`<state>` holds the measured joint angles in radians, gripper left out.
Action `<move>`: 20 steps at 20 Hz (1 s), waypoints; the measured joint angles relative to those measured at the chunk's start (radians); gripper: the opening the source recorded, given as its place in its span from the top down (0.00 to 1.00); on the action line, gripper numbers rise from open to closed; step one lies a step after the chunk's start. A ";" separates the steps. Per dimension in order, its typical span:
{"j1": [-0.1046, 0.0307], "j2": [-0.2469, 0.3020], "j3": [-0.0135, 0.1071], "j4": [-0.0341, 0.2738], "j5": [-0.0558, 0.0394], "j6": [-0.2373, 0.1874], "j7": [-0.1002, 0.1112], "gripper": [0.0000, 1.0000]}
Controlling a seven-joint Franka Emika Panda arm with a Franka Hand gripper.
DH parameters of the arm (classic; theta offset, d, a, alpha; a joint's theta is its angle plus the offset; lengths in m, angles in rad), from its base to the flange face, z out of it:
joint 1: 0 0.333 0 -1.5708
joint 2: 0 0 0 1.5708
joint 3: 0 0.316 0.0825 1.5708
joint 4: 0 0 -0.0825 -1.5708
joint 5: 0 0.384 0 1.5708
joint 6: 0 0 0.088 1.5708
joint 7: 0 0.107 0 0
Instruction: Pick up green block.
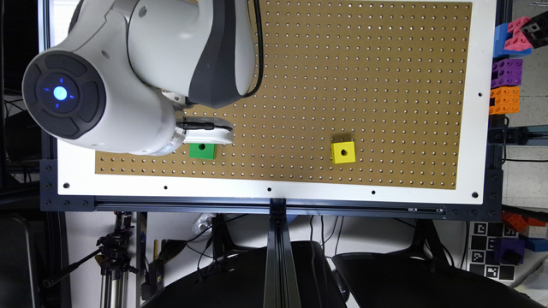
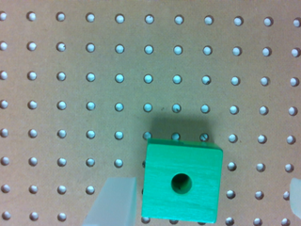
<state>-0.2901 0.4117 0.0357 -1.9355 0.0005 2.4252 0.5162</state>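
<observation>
The green block (image 1: 202,150) is a small bright green cube with a dark round hole in its top, resting on the brown pegboard (image 1: 325,77) towards the exterior view's left. The white end of my gripper (image 1: 209,134) hangs just over it, partly covering its far edge. In the wrist view the green block (image 2: 182,182) lies between my pale fingers (image 2: 114,202), nearer to that finger than to the other one at the frame's edge. My gripper (image 2: 203,201) is open and holds nothing.
A yellow cube (image 1: 343,152) with a hole sits on the pegboard to the exterior view's right of the green block. Stacks of coloured bricks (image 1: 507,73) stand beyond the board's right edge. The board's white border (image 1: 274,191) ends close below the green block.
</observation>
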 joint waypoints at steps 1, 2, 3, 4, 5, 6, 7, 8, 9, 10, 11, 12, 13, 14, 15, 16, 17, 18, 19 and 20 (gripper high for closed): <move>0.000 0.001 0.000 0.001 0.0000 0.000 0.000 0.00; 0.000 0.002 0.000 0.003 0.0000 0.000 0.000 0.00; 0.000 0.002 0.000 0.004 0.0000 0.000 0.000 0.00; 0.000 0.003 0.000 0.004 0.0000 0.000 0.000 0.00; 0.000 0.003 0.001 0.005 0.0000 0.000 0.000 0.00; 0.000 0.003 0.001 0.006 0.0000 0.000 0.000 0.00; 0.000 0.005 0.001 0.006 0.0000 0.000 0.001 0.00; 0.000 0.011 0.002 0.006 0.0000 0.001 0.001 0.00; 0.001 0.023 0.002 0.007 0.0000 0.005 0.001 0.00; 0.001 0.040 0.002 0.008 0.0000 0.016 0.001 0.00; 0.000 0.057 0.002 0.008 0.0000 0.031 0.001 0.00; 0.000 0.077 0.002 0.012 0.0000 0.047 0.001 0.00; 0.000 0.093 0.003 0.019 0.0000 0.055 0.001 0.00; 0.000 0.106 0.003 0.029 0.0000 0.058 0.001 0.00; 0.000 0.115 0.003 0.040 0.0000 0.057 0.001 0.00; 0.000 0.119 0.003 0.047 0.0000 0.057 0.001 0.00; 0.000 0.122 0.003 0.052 0.0000 0.057 0.001 0.00; 0.000 0.123 0.003 0.056 0.0000 0.056 0.001 0.00; -0.001 0.123 0.003 0.058 0.0000 0.056 0.001 0.00; -0.001 0.123 0.002 0.060 0.0000 0.056 0.001 0.00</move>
<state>-0.2915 0.5349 0.0380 -1.8750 0.0005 2.4815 0.5172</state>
